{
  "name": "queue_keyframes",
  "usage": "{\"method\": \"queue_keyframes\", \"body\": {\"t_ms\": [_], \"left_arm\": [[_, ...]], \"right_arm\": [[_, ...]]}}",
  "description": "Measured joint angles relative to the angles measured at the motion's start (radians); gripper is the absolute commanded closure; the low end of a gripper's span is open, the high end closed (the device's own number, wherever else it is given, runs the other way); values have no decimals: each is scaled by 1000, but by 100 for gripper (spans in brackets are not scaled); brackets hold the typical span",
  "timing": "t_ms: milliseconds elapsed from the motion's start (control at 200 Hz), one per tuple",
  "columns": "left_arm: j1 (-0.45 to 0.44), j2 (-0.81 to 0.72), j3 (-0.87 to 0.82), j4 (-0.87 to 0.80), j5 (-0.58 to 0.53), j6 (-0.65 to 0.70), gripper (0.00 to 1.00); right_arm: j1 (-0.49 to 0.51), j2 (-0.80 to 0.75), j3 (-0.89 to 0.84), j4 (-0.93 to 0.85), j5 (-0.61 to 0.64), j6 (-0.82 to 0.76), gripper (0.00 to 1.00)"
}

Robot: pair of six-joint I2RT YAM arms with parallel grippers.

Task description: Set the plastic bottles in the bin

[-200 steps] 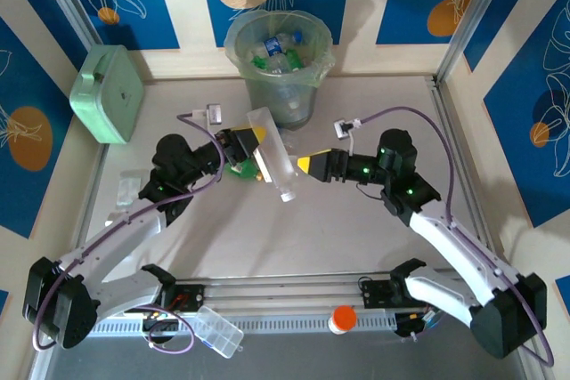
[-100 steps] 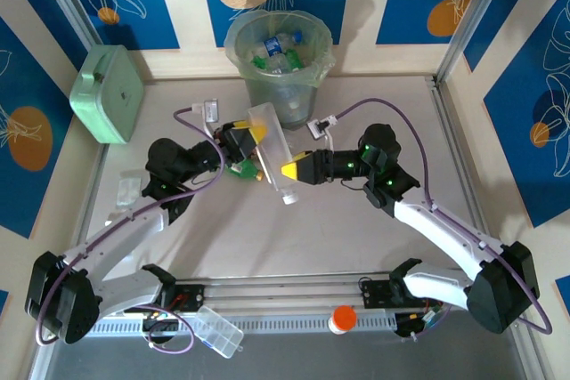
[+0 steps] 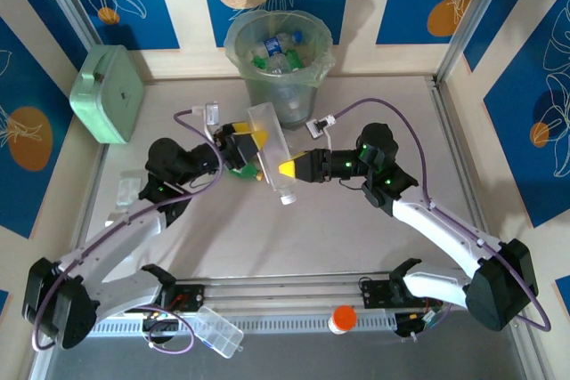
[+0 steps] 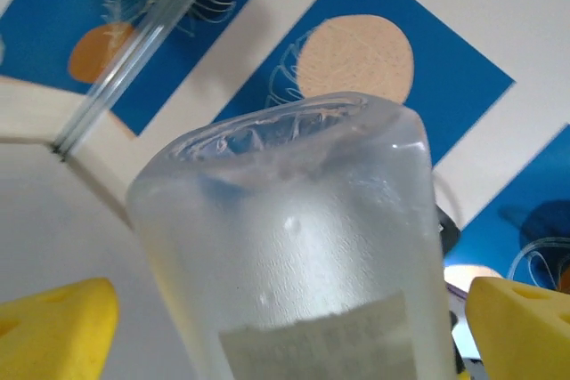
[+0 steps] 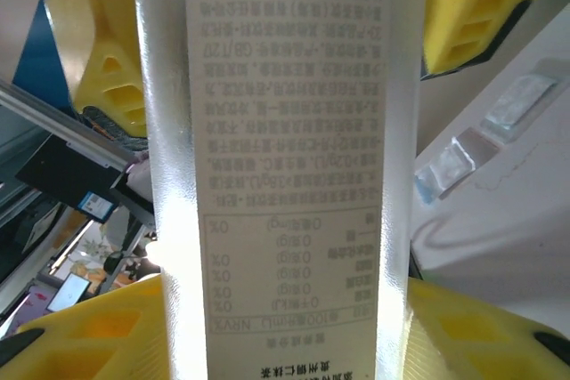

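Clear bottle (image 3: 267, 137), long axis pointing toward bin (image 3: 289, 100): right tool (image 3: 283, 169) grasps it; left tool (image 3: 253, 150) released.

right wrist | we are reading the label (image 5: 285, 220) on the clear bottle (image 5: 276, 60), upside down: "0%" repeating in a table, "NRV%" heading it | Chinese print too fine | left wrist | label blurred, unreadable
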Motion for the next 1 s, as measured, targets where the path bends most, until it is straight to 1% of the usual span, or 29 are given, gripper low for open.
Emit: {"method": "queue_keyframes", "body": {"t_ms": [50,110,190,270,360,460,555,685,865,1000], "left_arm": [[0,-50,5,-100,-42,56,1],[0,-111,35,-257,-115,142,1],[0,-165,122,-473,-242,267,2],[0,-181,213,-645,-360,377,5],[0,-182,271,-783,-457,476,7],[0,-180,274,-896,-519,566,7],[0,-182,245,-953,-557,636,7],[0,-190,179,-976,-598,705,7],[0,-192,111,-975,-620,730,9],[0,-191,108,-969,-620,739,11]], "right_arm": [[-7,-2,11,-39,19,-21,54],[-18,-7,35,-104,54,-53,55],[-47,-8,89,-192,117,-104,56],[-72,3,170,-289,198,-161,57],[-101,44,294,-384,308,-225,59],[-151,115,435,-445,421,-280,59],[-197,195,542,-466,506,-323,59],[-240,349,713,-490,576,-369,59],[-269,605,998,-538,614,-422,58],[-282,813,1275,-633,636,-476,58]]}}
